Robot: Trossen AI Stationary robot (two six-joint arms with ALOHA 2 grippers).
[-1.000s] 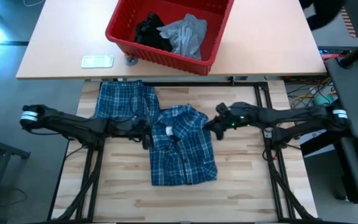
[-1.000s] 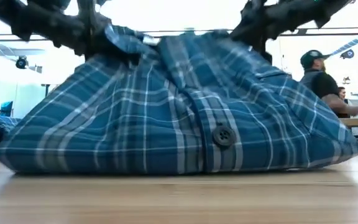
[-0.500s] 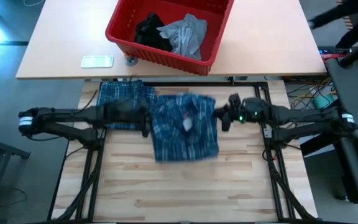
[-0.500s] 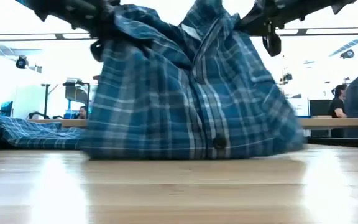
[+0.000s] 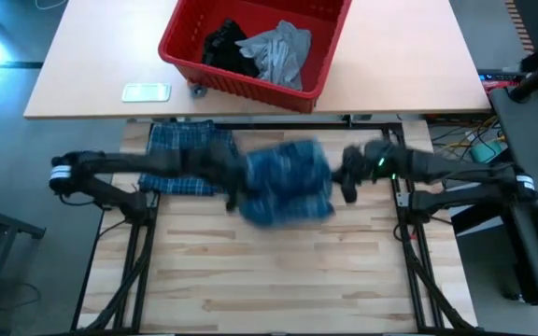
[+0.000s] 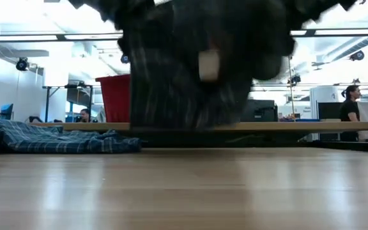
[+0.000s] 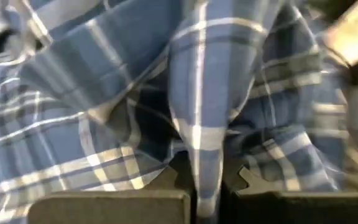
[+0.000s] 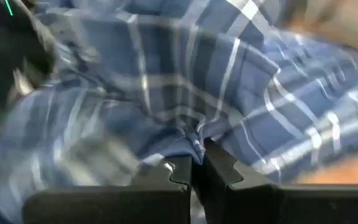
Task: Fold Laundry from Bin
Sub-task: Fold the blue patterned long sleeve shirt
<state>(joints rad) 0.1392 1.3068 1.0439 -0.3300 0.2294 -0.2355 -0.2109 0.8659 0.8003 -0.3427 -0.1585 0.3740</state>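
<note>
Both arms hold the plaid shirt [image 5: 286,183] off the bench [image 5: 278,280], likely to let it hang straight for folding. The left gripper [image 5: 234,182] and right gripper [image 5: 344,177] each pinch a fold of it. No part trails on the bench. The bin [image 5: 250,84] holds the grey and black garments.

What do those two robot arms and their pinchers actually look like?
Both are slim black jointed arms. The left arm and right arm each wear a white band near the outer end. The right gripper has a small green light behind it; the left gripper is plain black.
</note>
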